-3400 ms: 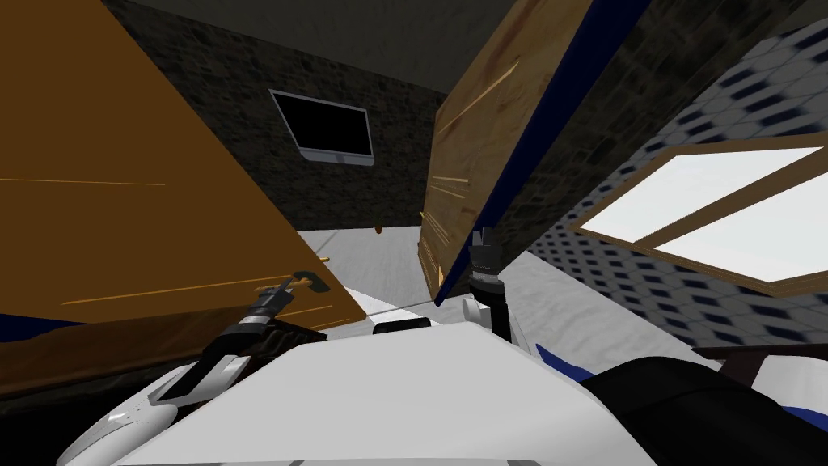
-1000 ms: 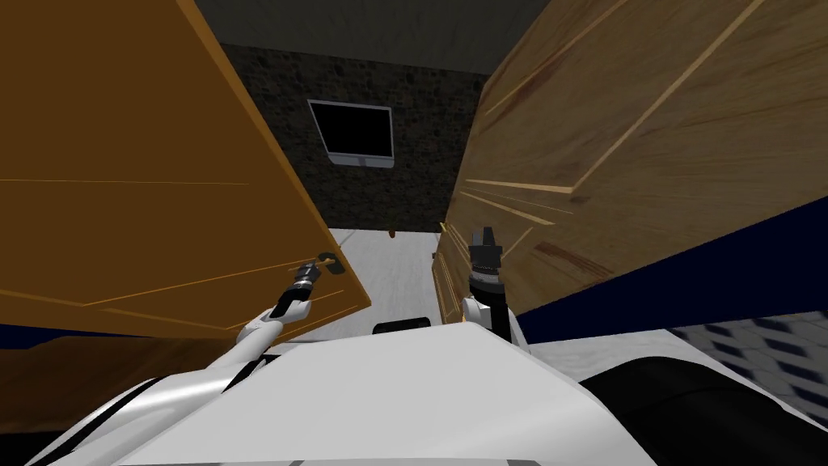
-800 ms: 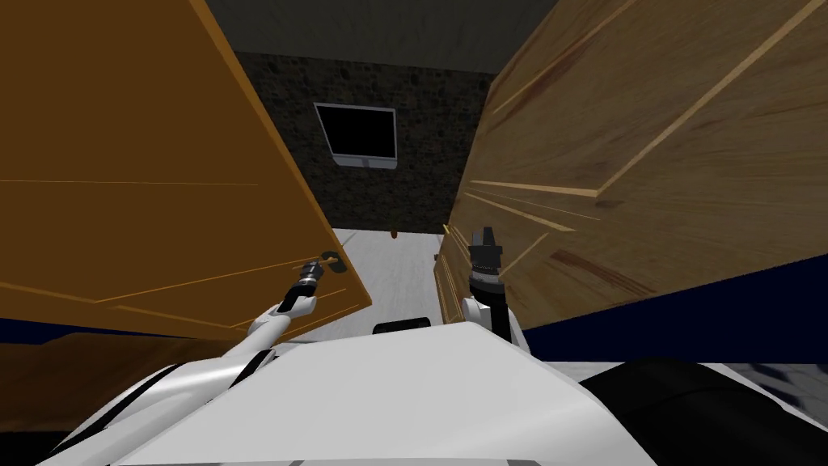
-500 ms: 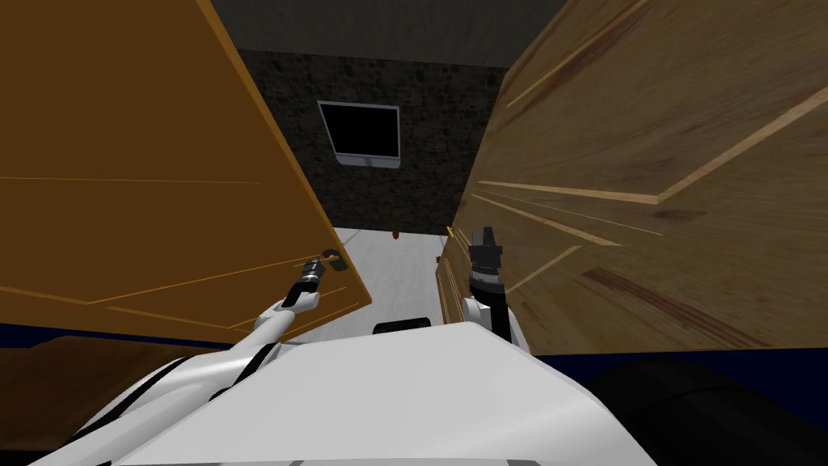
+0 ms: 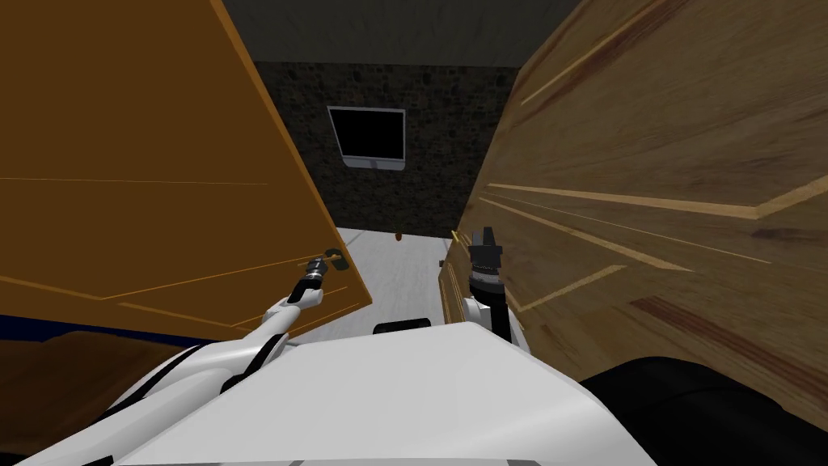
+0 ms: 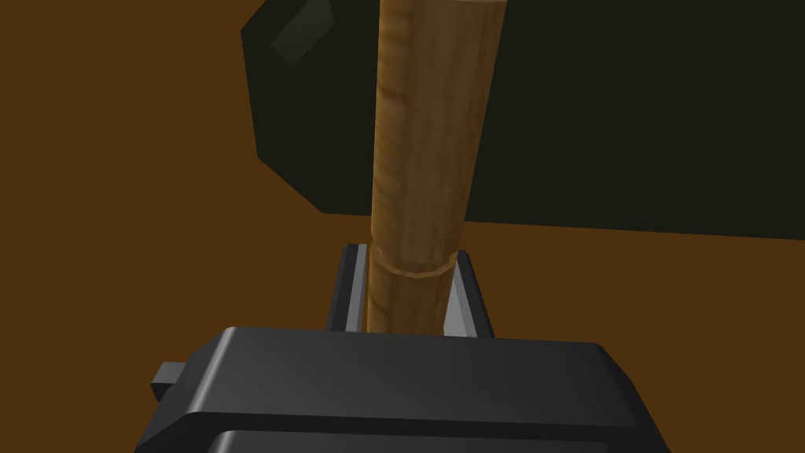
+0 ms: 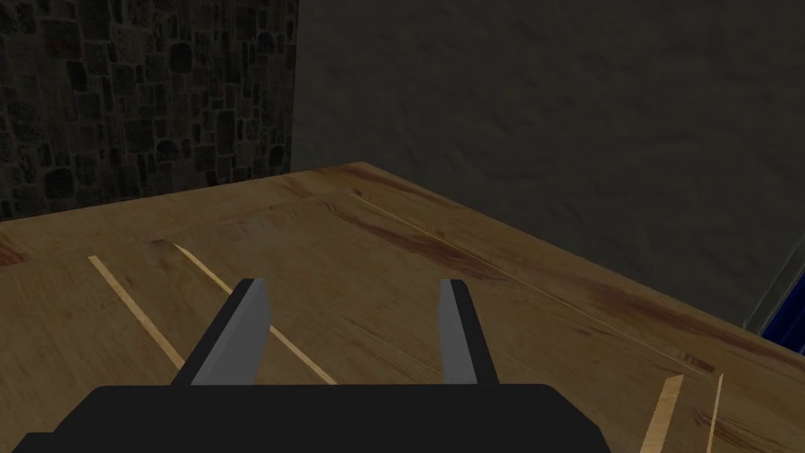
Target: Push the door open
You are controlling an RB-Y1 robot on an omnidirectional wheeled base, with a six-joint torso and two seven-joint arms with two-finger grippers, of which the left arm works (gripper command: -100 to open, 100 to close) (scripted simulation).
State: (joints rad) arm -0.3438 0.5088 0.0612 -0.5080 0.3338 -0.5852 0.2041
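An orange-brown door leaf (image 5: 145, 186) stands on my left, swung away with its free edge near the middle. My left gripper (image 5: 322, 262) is shut on its wooden lever handle (image 6: 424, 149), which rises from a dark plate (image 6: 629, 118) on the door face. A second wooden door leaf (image 5: 663, 226) with pale panel lines stands on my right. My right gripper (image 5: 485, 236) is open beside that leaf, and its fingers (image 7: 244, 330) hold nothing above the wood face (image 7: 377, 259).
Between the two leaves a pale floor (image 5: 396, 275) runs to a dark stone wall (image 5: 437, 162) with a black screen (image 5: 370, 137). A small brown object (image 5: 398, 237) sits on the floor at the wall's foot.
I have moved back and turned left, so the gap between the leaves has shifted right. The right leaf now covers the patterned wall and window. My left gripper stayed on the handle.
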